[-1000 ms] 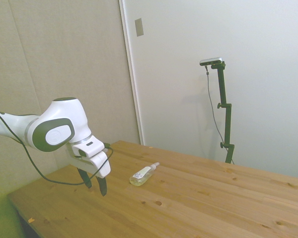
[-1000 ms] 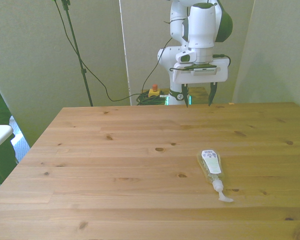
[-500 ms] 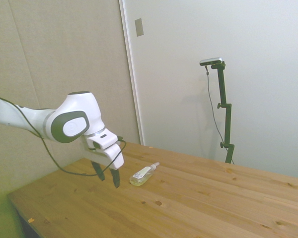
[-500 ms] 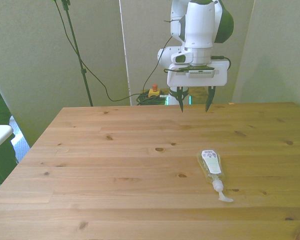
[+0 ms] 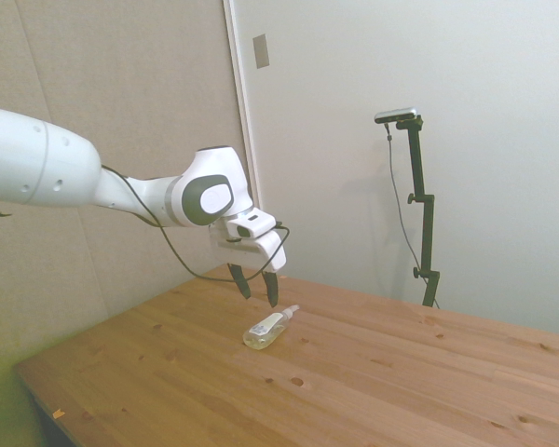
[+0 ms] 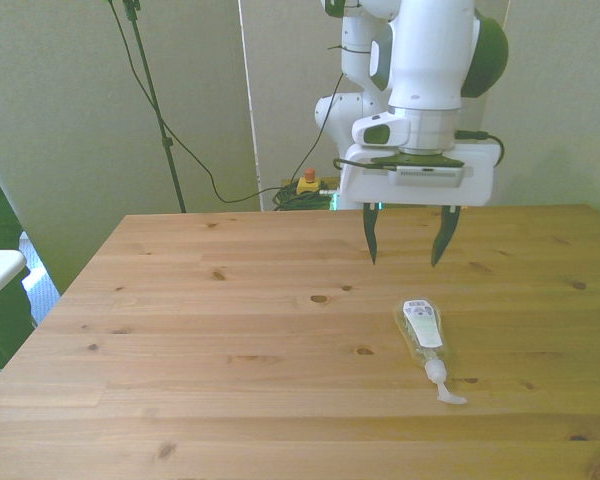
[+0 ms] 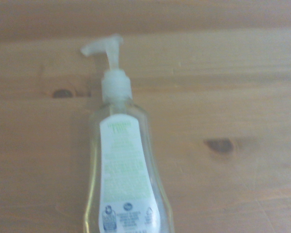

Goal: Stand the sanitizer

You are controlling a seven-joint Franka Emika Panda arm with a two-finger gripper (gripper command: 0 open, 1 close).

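Wooden counter [image 6: 230, 340] seen from the side and from across, with a close wrist view. Lying flat on its side on the bare wood, toward the counter's edge at the front view's right: the sanitizer [image 6: 424, 336], a slim clear bottle of pale yellowish liquid, label facing up, white pump top [image 6: 444, 385] pointing toward the near edge in the front view. Not yet stood up, so the task looks barely begun. Above and just behind the bottle's base, well clear of the wood: the gripper [image 6: 405, 235], dark fingers spread wide and pointing down, holding nothing, touching nothing. Likely placed this way to come down over the bottle's body, jaws to either side. In the wrist view, the sanitizer [image 7: 123, 179] runs down the middle of the frame, slightly soft in focus, label text too blurred to read, base cut off at the picture's edge. From the side, the sanitizer [image 5: 269, 328] small and pale below the gripper [image 5: 253, 287]; liquid level hard to judge.
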